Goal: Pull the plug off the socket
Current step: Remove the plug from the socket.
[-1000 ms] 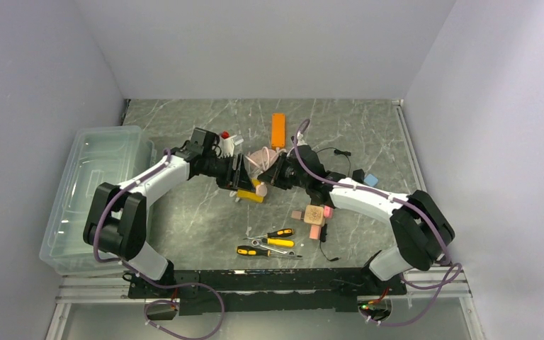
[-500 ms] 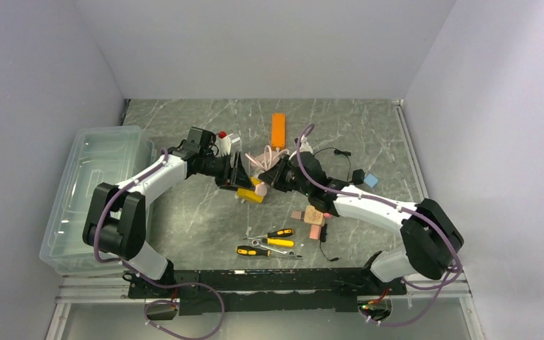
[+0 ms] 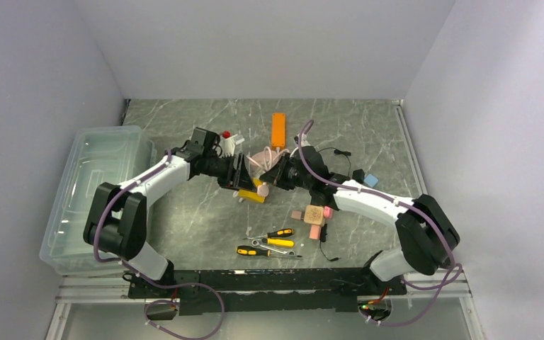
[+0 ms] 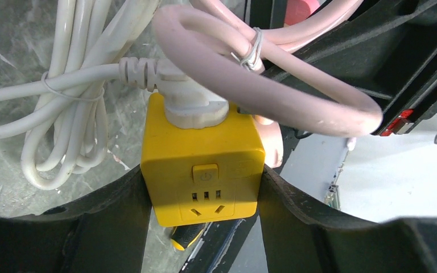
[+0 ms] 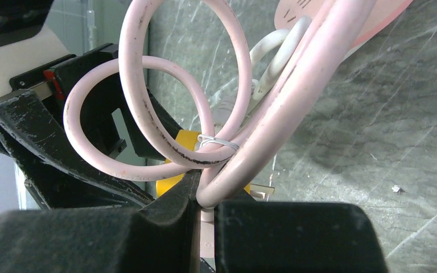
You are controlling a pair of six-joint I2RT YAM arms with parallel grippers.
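**A:** How far along is the unplugging?

**B:** Not finished, by my reckoning. My left claw (image 4: 202, 224) is clenched on the yellow socket cube (image 4: 202, 153), 1 finger on each side, near the middle of the table (image 3: 184, 212). My right claw (image 5: 205, 207) is pinched tight on the pink cable (image 5: 148, 96), close to its plug. The pink plug (image 4: 272, 143) sits against the cube's right face. I cannot tell whether its prongs are out.

**A:** And the materials?

**B:** The cube is smooth, glossy hard plastic with rounded edges and a power button in front. The pink cable is thick, rubbery and scuffed, coiled in 2 loops bound by a wire tie. A white plug (image 4: 193, 105) sits in the cube's top, with its thinner cord bundled alongside.
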